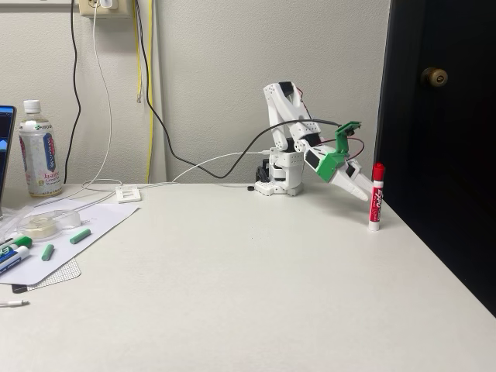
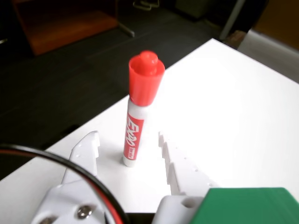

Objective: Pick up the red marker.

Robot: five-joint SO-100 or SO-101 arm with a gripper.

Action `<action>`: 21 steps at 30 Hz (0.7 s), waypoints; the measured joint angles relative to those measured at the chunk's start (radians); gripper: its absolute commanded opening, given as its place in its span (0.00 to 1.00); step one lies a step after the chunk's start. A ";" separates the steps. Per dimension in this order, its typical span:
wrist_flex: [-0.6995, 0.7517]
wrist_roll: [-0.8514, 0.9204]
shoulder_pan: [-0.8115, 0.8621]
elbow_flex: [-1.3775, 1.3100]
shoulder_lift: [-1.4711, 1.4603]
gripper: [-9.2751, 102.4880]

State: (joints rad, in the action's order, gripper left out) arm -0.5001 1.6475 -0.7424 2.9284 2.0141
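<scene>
The red marker (image 1: pixel 377 197) stands upright on its base near the right edge of the white table (image 1: pixel 232 294), red cap on top. In the wrist view the red marker (image 2: pixel 138 112) rises just beyond the two white fingertips, centred on the gap between them. My gripper (image 1: pixel 363 194) reaches down to the right from the arm's base and sits just left of the marker. The gripper (image 2: pixel 128 138) is open, its fingers apart on either side of the marker's line, not touching it.
At the left edge lie green-capped markers (image 1: pixel 14 249), small green pieces (image 1: pixel 79 235), a tape roll (image 1: pixel 40 224) and paper. A bottle (image 1: pixel 39 151) stands at back left. Cables run along the wall. The table's right edge drops off just beyond the marker.
</scene>
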 measured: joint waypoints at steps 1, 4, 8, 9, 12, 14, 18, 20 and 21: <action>-0.012 -0.005 -0.003 0.002 -0.020 0.36; -0.055 -0.012 -0.008 -0.008 -0.072 0.36; -0.084 -0.020 -0.009 -0.023 -0.109 0.36; -0.087 -0.023 -0.009 -0.025 -0.110 0.36; -0.089 -0.025 -0.009 -0.026 -0.110 0.36; -0.094 -0.025 -0.009 -0.026 -0.110 0.36; -0.094 -0.026 -0.009 -0.046 -0.115 0.36; -0.094 -0.031 -0.009 -0.060 -0.124 0.36; -0.094 -0.032 -0.009 -0.063 -0.126 0.36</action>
State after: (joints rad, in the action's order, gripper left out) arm -0.5937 1.6153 -0.7517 2.8655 1.8883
